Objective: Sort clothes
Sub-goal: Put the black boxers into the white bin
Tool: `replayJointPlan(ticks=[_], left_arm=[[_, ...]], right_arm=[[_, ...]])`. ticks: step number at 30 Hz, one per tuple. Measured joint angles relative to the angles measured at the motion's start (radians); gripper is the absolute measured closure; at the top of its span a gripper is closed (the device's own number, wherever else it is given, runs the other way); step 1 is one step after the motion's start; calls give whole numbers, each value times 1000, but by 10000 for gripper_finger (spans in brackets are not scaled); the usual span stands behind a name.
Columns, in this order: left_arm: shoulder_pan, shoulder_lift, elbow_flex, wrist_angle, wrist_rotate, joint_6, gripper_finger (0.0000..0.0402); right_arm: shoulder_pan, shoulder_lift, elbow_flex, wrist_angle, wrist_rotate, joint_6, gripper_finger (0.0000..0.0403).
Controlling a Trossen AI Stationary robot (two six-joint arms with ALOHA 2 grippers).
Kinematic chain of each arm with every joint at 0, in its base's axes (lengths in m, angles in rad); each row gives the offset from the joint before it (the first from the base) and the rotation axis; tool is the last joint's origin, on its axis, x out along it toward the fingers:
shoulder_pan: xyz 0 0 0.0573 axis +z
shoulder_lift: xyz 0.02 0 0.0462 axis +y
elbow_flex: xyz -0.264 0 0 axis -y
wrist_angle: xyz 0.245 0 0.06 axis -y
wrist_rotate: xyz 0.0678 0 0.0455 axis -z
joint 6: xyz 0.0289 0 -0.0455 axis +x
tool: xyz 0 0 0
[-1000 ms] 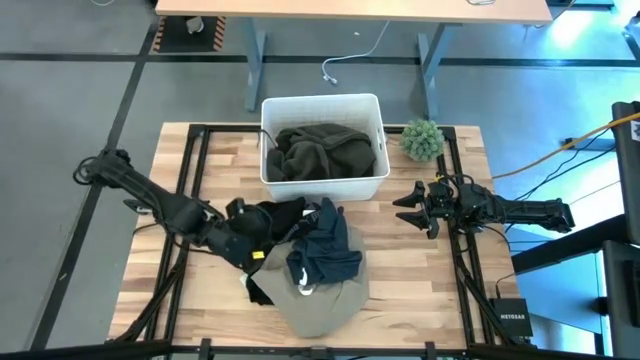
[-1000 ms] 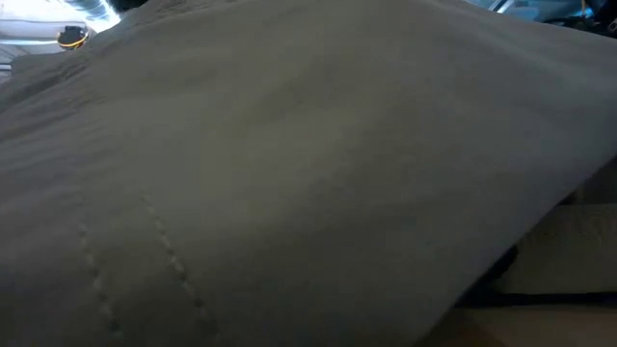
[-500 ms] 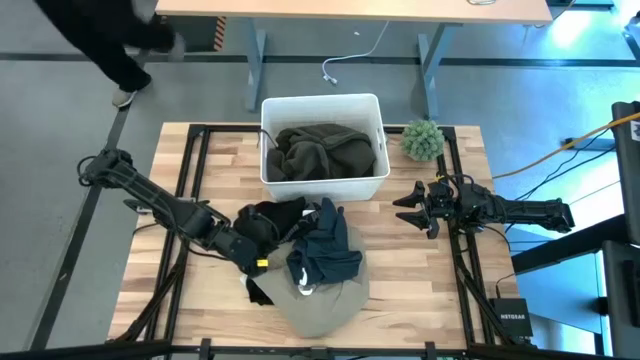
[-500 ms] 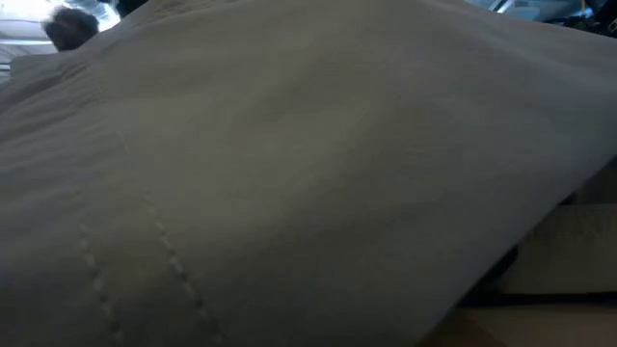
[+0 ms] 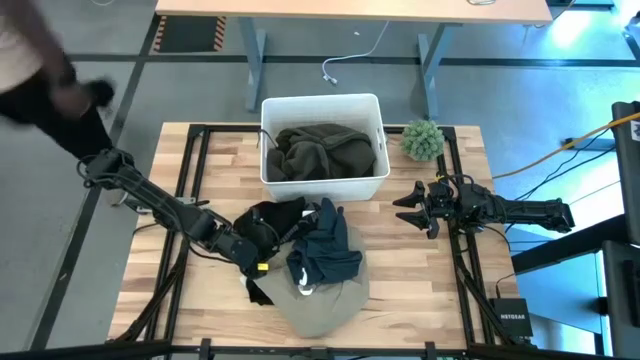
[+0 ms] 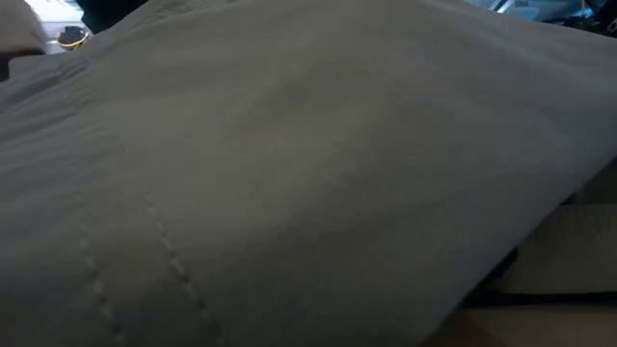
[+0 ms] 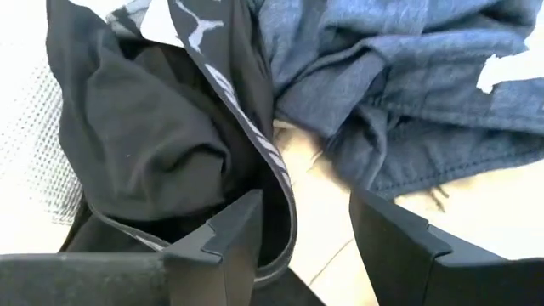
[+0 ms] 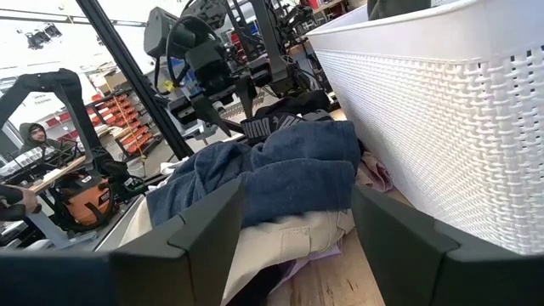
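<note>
Wooden desk [image 5: 400, 280] carries the clothes pile; olive garment [image 5: 322, 152] already binned. Left gripper [image 7: 297, 229], spread, has backed slightly from the black garment [image 7: 153, 144], ungrasped. Right gripper [image 5: 405, 210] waits, spread

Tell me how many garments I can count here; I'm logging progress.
5 visible: an olive garment in the bin, and a black garment, a blue garment, a beige garment and a pinkish garment piled on the table. Others may be hidden underneath.
</note>
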Motion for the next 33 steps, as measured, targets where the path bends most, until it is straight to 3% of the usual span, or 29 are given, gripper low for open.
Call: replayJointPlan(ticks=[14,28,33], left_arm=[[87,0,-73,122,34,18,239],[109,0,-73,222,28,37,391],[94,-16,-27,275,28,116,394]], right_arm=[[0,0,0,0,0,0,166],[0,0,0,0,0,0,166],[0,0,0,0,0,0,166]])
